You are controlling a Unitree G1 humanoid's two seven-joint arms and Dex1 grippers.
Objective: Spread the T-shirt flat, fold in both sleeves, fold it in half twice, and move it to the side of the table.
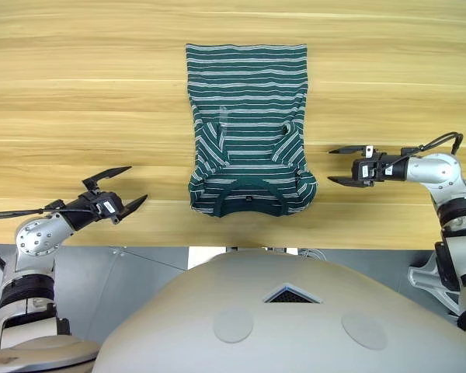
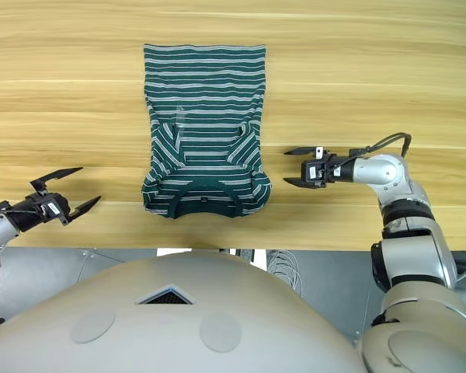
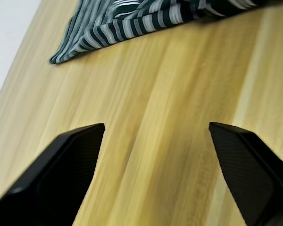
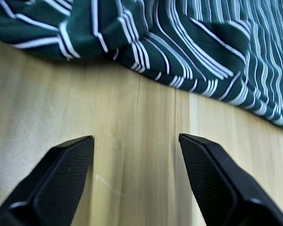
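The T-shirt point(image 1: 248, 128) lies spread on the bench point(image 1: 78, 93), centred between the arms, with its collar point(image 1: 248, 189) at the near edge and its hem point(image 1: 246, 48) on the far side. Both sleeves point(image 1: 211, 144) look turned in over the body, so the cloth makes a narrow upright strip, though the layers around the right shoulder bunch a little and I cannot be sure that fold is lying clean. By my reading the sleeve step is done and the first fold in half comes next. The left pincer point(image 1: 137, 183) hangs released, fingers wide apart, over bare wood to the near left, well apart from the cloth. The right pincer point(image 1: 330, 165) is likewise released, just beside the shirt's near right corner and pointing at it. The next move calls for each pincer to close on a near corner by the shoulders, lift both together, and carry them evenly to the far hem so the edges meet squarely without dragging the sleeves open.
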